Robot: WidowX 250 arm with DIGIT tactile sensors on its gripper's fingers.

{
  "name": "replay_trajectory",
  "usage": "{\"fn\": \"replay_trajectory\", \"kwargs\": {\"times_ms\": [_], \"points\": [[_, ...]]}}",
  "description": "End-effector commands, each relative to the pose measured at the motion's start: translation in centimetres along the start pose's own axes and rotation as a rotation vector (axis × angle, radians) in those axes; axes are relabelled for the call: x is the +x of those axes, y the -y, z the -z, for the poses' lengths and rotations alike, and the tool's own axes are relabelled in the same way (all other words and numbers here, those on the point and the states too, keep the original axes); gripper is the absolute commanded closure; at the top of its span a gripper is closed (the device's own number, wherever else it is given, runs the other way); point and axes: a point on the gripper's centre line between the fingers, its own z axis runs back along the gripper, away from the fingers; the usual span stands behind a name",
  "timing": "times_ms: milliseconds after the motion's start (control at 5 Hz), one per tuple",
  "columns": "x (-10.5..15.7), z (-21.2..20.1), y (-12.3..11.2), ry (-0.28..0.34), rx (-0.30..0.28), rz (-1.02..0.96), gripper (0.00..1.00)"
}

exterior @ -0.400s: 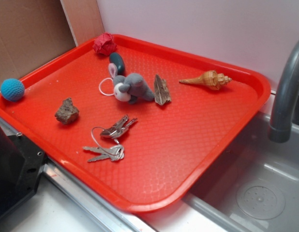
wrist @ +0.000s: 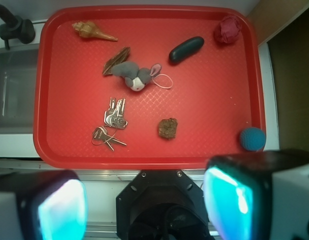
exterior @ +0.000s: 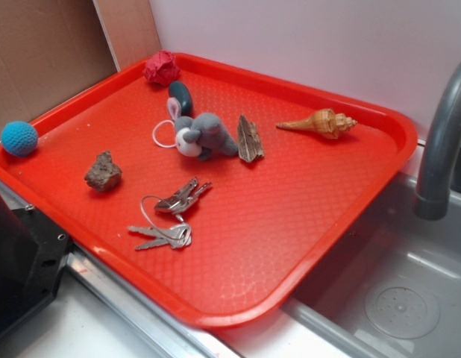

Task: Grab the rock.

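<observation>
One rock, apparently unmarked, on tray

We see a mock kitchen corner: a grey sink basin with a curved grey faucet beside a red serving tray, backed by a plain wall and a cardboard panel.

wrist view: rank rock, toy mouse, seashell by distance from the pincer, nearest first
1. Rock: nearest, low on the tray, just above the gap between the pincer fingers.
2. Toy mouse: mid-tray, farther up.
3. Seashell: farthest, in the tray's top left corner.
</observation>
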Motion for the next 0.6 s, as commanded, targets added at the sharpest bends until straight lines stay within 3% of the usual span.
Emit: {"fn": "replay_trajectory", "kwargs": {"times_ms": [0,200,400], "points": [[0.8,6.2,-3.4,0.028,0.071,-0.161,0.00],[0.7,10.1,-4.6,-0.006,0.120,-0.163,0.00],[0.4,13.4,-5.3,-0.030,0.120,-0.143,0.00]]}}
